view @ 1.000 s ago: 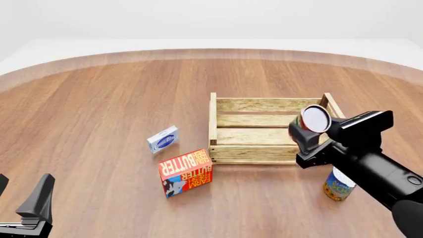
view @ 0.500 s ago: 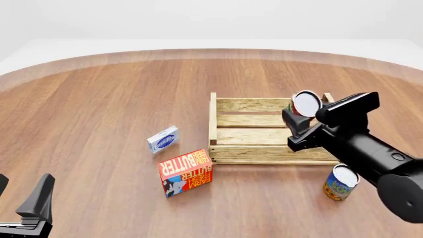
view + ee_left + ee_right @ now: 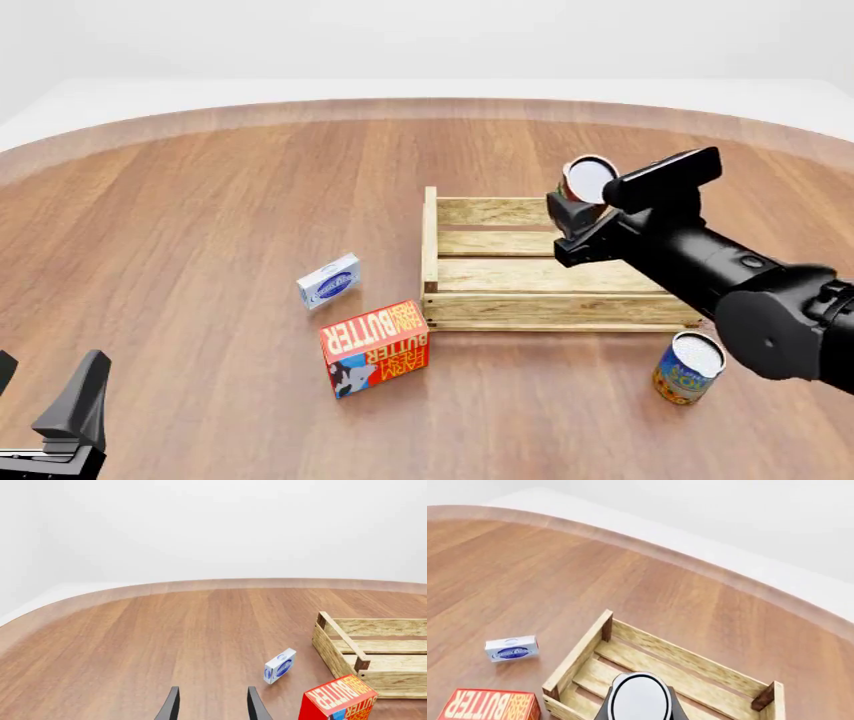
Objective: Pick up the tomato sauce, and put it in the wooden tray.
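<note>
My right gripper (image 3: 579,203) is shut on the tomato sauce (image 3: 589,180), a small can with a red label and a white round top. It holds the can in the air above the back part of the wooden tray (image 3: 430,252). In the right wrist view the can's white top (image 3: 639,699) sits between the fingers, with the slatted tray (image 3: 578,657) below it. My left gripper (image 3: 48,398) is open and empty at the near left, far from the tray. Its two fingers (image 3: 172,706) show in the left wrist view, with the tray (image 3: 339,639) off to the side.
A red butter box (image 3: 378,347) stands near the tray's front left corner. A small blue-and-white box (image 3: 328,281) lies left of the tray. A blue-and-orange can (image 3: 686,368) stands in front of the tray's right corner, under my right arm.
My right gripper has carried the tomato sauce left and farther away, from the tray's right end to above its back part. The left arm has not moved.
</note>
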Controlling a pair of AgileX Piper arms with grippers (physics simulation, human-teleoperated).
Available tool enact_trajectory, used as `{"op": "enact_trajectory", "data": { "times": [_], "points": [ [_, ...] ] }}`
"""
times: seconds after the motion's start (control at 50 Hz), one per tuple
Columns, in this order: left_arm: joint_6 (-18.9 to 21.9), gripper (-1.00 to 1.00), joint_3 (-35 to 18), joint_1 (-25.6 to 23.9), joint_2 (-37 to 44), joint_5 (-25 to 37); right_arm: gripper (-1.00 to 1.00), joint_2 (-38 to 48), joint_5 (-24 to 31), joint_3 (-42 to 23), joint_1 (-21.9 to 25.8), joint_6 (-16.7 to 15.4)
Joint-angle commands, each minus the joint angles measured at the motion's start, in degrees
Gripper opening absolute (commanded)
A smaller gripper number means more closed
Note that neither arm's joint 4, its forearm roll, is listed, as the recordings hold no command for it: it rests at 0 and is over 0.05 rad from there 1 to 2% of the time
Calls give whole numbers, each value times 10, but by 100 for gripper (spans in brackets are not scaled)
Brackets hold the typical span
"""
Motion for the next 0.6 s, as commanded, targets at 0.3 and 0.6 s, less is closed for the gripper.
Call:
{"op": "enact_trajectory", "data": {
  "times": [0.3, 0.6],
  "points": [
    [0, 100, 0, 0, 0, 0, -100, 80, 4, -57, -1, 19],
    [0, 100, 0, 0, 0, 0, -100, 126, -1, -71, -7, 23]
  ]
}}
